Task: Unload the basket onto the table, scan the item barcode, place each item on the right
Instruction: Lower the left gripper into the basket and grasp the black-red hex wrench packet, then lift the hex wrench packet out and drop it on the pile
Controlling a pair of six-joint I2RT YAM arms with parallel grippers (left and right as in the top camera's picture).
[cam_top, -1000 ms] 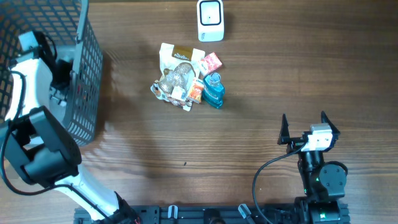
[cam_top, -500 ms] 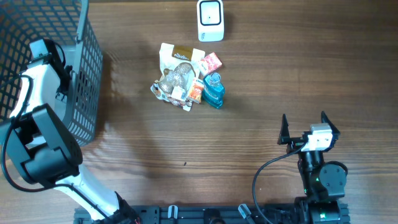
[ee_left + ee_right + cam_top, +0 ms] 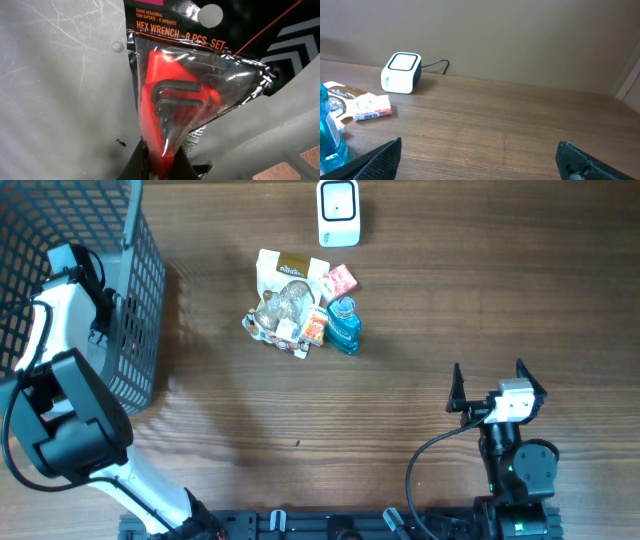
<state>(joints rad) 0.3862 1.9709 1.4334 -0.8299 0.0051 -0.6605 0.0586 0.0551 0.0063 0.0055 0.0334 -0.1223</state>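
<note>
Hex wrench pack (image 3: pixel 175 110) is now pinched at its lower edge in my left claw (image 3: pixel 162 165), which has just snapped shut from wide open, down inside the basket (image 3: pixel 140 300). I judge the pick made, though the frame crops the pinch, so the hold looks secure rather than certain. What's left is carrying it across the bench (image 3: pixel 450 280) to the scanner (image 3: pixel 338 212). My right claw (image 3: pixel 488 380) stays fully spread, holding nothing.

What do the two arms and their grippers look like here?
The left arm has glossy white links and bulky black joint housings. The right arm is black, with a white block at the wrist and a small green light. The right gripper has two dark pointed fingers; a black cable trails from it.
</note>
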